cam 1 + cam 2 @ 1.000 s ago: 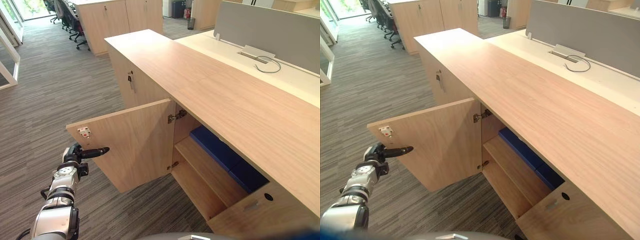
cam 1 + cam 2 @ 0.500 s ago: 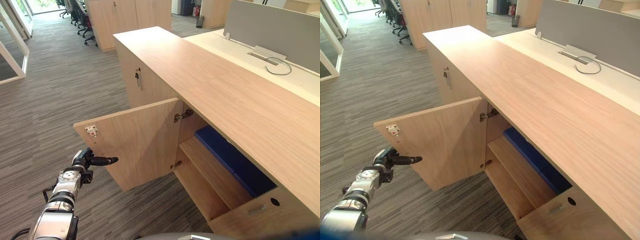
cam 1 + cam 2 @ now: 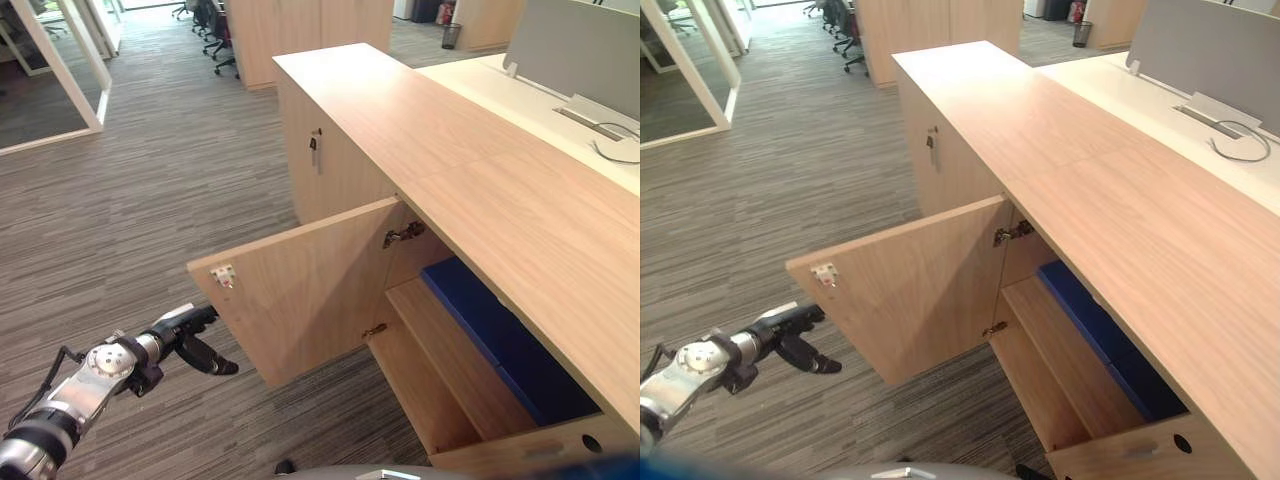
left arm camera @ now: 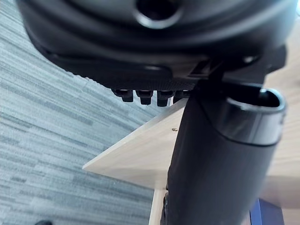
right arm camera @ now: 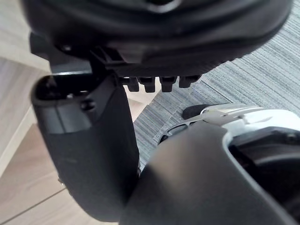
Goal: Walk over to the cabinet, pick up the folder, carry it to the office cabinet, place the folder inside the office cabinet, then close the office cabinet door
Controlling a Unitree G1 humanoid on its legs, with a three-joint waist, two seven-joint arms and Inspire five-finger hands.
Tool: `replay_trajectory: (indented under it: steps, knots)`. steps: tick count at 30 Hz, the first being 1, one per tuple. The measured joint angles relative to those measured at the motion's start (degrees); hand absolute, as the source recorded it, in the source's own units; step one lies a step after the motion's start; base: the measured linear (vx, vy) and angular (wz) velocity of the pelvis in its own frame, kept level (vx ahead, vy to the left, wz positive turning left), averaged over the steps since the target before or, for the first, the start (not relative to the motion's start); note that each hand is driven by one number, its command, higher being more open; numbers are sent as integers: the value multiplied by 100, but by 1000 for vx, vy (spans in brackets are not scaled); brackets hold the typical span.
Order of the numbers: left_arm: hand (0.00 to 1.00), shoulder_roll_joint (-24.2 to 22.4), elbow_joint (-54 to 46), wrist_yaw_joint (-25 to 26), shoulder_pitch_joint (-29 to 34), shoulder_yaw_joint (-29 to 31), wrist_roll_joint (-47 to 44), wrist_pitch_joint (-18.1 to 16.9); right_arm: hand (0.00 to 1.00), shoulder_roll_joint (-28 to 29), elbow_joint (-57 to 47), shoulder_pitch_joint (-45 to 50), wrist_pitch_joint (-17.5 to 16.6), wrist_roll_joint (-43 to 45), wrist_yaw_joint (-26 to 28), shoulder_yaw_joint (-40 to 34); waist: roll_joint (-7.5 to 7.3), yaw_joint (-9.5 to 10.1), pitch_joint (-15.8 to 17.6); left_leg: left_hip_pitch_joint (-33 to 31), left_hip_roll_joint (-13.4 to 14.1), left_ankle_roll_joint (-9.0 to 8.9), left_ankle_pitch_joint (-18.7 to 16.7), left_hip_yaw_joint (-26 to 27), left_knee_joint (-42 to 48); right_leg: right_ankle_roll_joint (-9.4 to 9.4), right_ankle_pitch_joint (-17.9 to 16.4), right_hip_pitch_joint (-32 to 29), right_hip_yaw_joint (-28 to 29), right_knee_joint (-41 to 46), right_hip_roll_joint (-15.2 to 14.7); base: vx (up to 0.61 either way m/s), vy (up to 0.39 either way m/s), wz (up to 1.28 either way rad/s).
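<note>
A blue folder (image 3: 500, 335) lies flat on the middle shelf inside the open wooden office cabinet (image 3: 450, 160). The cabinet door (image 3: 300, 290) stands swung out over the carpet, with a small white latch (image 3: 222, 274) near its free edge. My left hand (image 3: 190, 335) hovers low just left of that free edge, a little apart from it, fingers straight and thumb pointing down; in the left wrist view the door's corner (image 4: 136, 154) shows past the thumb (image 4: 220, 159). My right hand (image 5: 89, 154) hangs by my side over the carpet, holding nothing.
A closed cabinet door with a key (image 3: 315, 148) is further along the same unit. Behind the cabinet stands a desk with a grey partition (image 3: 575, 40). Office chairs (image 3: 215, 30) and a glass partition (image 3: 60, 70) are far back. Open carpet (image 3: 130, 200) lies to the left.
The camera has moved, shifting the whole scene right. My left hand has come away from in front of the door's inner face and dropped lower, thumb now pointing down. The door's angle looks the same.
</note>
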Motion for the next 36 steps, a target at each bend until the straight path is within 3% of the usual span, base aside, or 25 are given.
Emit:
replay_trajectory:
  steps: [4, 7, 13, 18, 27, 32, 36]
  knots:
    - [100, -6, -909, -362, 891, 187, -181, -67, 100, -37, 7, 3, 1, -149, 21, -2, 15, 6, -20, -46, -108, 109, 33, -139, -27, 84, 19, 85, -129, -103, -110, -84, 45, 19]
    - [100, -301, -1353, -655, 1439, 457, -237, -196, 100, -52, 1, -1, 7, -417, 75, -14, -20, 38, -61, -102, -173, 142, 50, -180, -28, 104, 53, 89, -171, -179, -142, -52, 37, 10]
    - [100, -1156, -2239, -864, 1648, 981, -576, -532, 100, 12, 13, -13, 55, -712, 124, -3, -145, 87, -152, -79, -294, 175, 45, -326, -33, 121, 67, 276, -362, -295, -191, 11, 14, 14]
    - [100, -1598, -2367, -890, 1640, 1228, -683, -623, 100, -5, 5, -62, 63, -875, 129, 106, -107, 81, -161, -52, -312, 183, 17, -364, -36, 122, 65, 369, -457, -371, -196, 31, -12, 7]
    - [100, -2220, -2356, -866, 1634, 1120, -655, -619, 100, -55, -16, -172, 209, -880, 141, 623, -153, -7, -153, 16, -298, 181, -28, -113, -38, 146, 51, 479, -527, -401, -248, 10, 1, -1]
    - [100, -2468, -2297, -815, 1517, 609, -554, -620, 100, -30, -25, -167, 283, -875, 140, 631, -208, -75, -196, 134, -263, 147, -112, 167, -38, 191, 54, 465, -326, -399, -261, -21, 11, -24]
    - [100, -3040, -1686, -781, 1358, 104, -393, -618, 100, -6, -125, -155, 299, -855, 136, 713, -210, -240, -219, 287, -213, 122, -216, 595, -36, 223, 56, 322, 50, -314, -276, -13, 16, -50]
